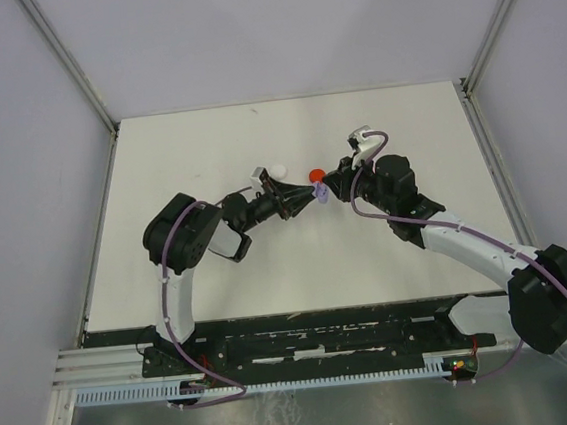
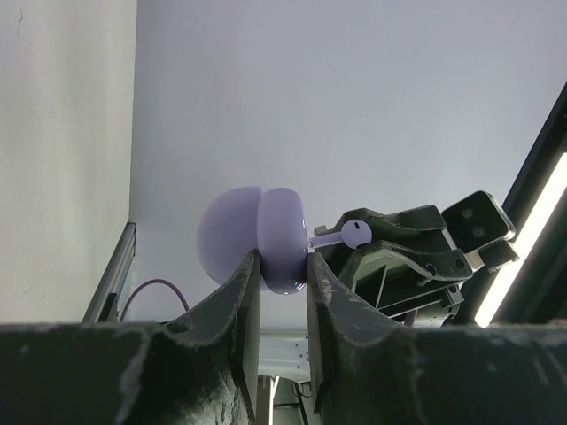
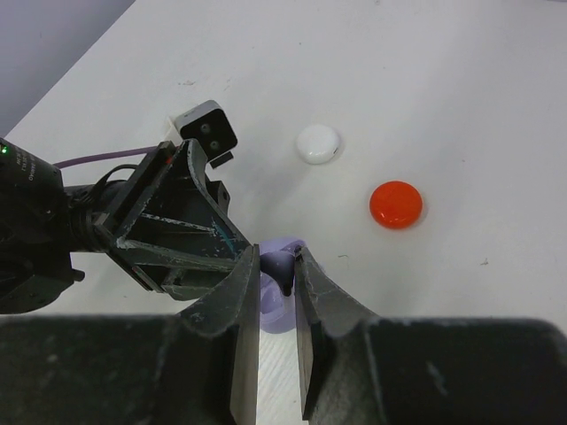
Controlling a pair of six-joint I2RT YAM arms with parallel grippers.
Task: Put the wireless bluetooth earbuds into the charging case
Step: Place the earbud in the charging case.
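Up above the desk [image 1: 207, 149], between my two arms, my left end effector [image 2: 282, 262] is closed tight on the pale purple case [image 2: 237, 235]. My right end effector [image 3: 277, 258] is closed on a tiny purple earbud [image 2: 356, 232].

I think this could go wrong. If the stem comes in crooked, it may miss its hole and push the case sideways. Then the case could slip in my grip. Or the earbud could pop out and drop down by the red disc [image 3: 396, 204] and the white disc [image 3: 318, 143].

The earbud stands almost upright. Its long way runs along the thin stem. The stem points at the case, and the round head points back at my right end effector. The stem tip is just beside the case; I cannot tell if it touches.
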